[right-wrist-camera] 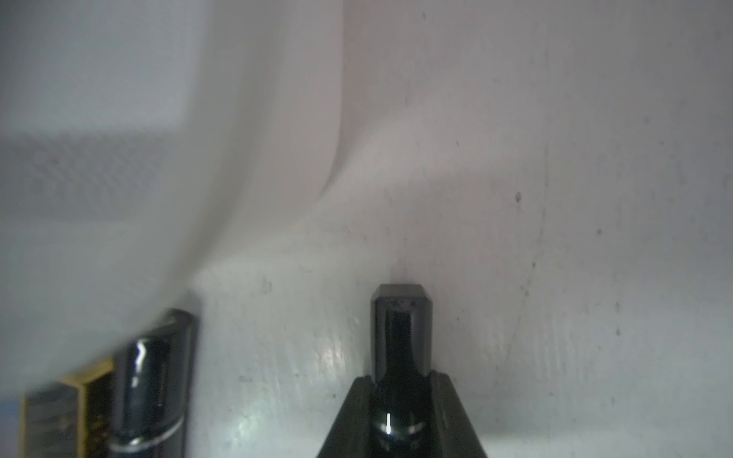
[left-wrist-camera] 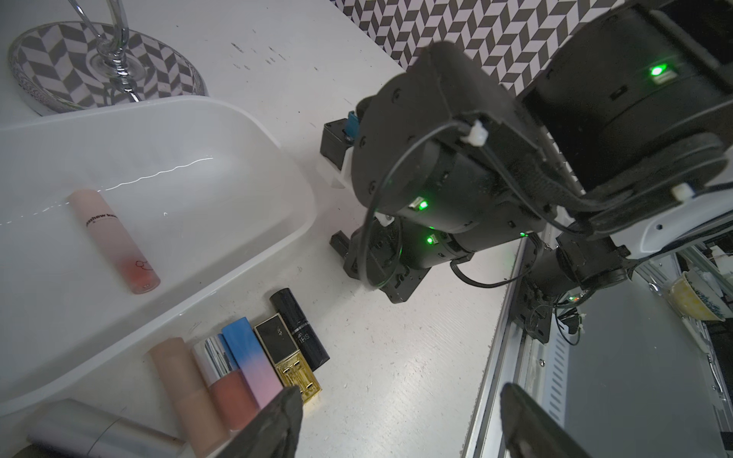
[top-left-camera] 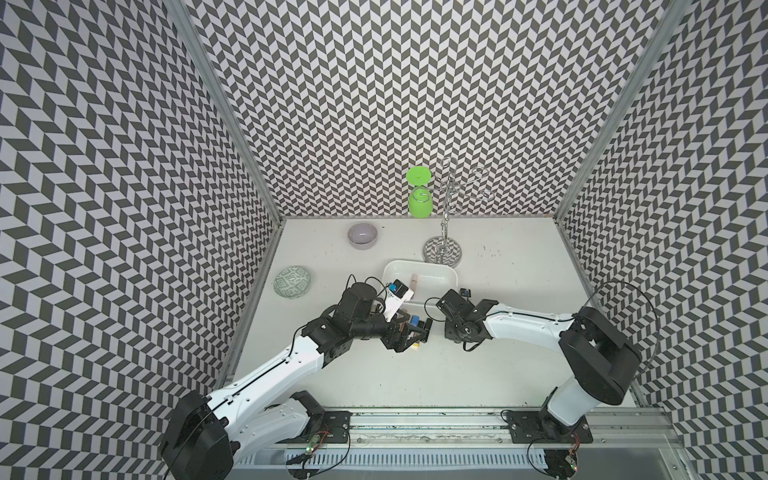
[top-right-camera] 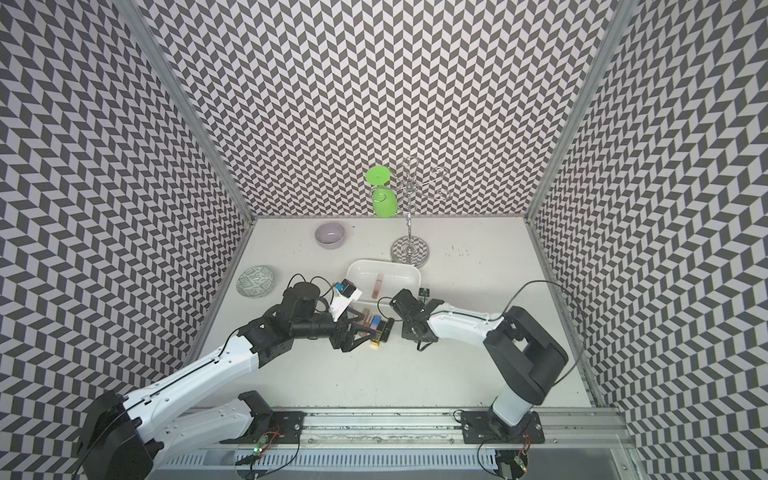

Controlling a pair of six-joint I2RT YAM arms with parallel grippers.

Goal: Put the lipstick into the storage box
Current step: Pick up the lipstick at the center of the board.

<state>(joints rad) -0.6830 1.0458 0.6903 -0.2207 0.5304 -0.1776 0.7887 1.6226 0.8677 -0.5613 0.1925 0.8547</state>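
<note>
Right end effector (right-wrist-camera: 400, 380) is clamped tight on a black lipstick (right-wrist-camera: 400, 329) (its lower half is cut off by the frame edge) near the storage box (top-left-camera: 436, 276). Whether it clears the bench (top-left-camera: 498, 353) is unclear. Left end effector (left-wrist-camera: 400, 428) gapes wide, empty, over a row of lipsticks (left-wrist-camera: 254, 357). One pink lipstick (left-wrist-camera: 115, 242) lies inside the box.
</note>
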